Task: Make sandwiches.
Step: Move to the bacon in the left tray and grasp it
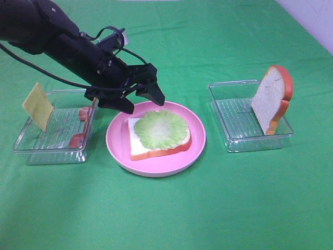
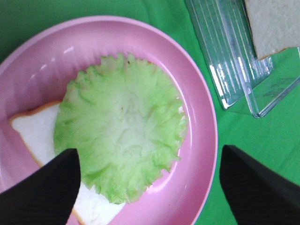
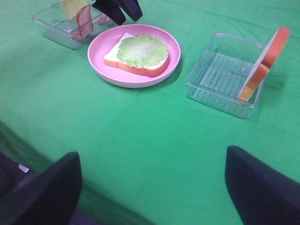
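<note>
A pink plate [image 1: 200, 140] holds one bread slice [image 1: 139, 148] lying flat, with a pale green lettuce leaf [image 1: 160, 128] on top of it. My left gripper [image 1: 143, 102] hangs open just above the plate's back-left rim, empty; the left wrist view shows the lettuce [image 2: 119, 145] lying free between its fingers [image 2: 42, 192]. A second bread slice [image 1: 270, 99] stands upright in the right clear tray [image 1: 234, 143]. Yellow cheese [image 1: 37, 105] and bacon strips [image 1: 83, 125] lean in the left clear tray [image 1: 31, 151]. My right gripper [image 3: 152, 159] is open over bare green cloth near the table's front edge.
Green cloth [image 1: 166, 208] covers the whole table. The table's front edge [image 3: 28, 154] drops off close to the right gripper. A pale wall strip [image 1: 312, 21] shows at the back right corner.
</note>
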`<action>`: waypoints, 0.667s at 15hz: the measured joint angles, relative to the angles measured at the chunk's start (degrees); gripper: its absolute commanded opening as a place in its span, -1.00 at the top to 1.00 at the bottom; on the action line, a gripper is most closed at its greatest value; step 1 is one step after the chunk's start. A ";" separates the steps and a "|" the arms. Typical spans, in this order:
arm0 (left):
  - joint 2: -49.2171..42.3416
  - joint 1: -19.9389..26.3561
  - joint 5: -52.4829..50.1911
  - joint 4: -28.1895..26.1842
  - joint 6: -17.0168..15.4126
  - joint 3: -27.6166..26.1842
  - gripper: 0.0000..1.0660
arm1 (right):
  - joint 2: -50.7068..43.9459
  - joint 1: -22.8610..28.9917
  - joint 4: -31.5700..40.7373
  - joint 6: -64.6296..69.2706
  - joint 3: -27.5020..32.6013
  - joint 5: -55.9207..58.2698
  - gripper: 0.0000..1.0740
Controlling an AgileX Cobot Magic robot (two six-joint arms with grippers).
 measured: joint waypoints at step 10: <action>-2.81 0.00 4.98 29.45 -27.33 -17.99 -0.44 | 0.00 0.00 0.00 0.00 0.00 0.00 -0.42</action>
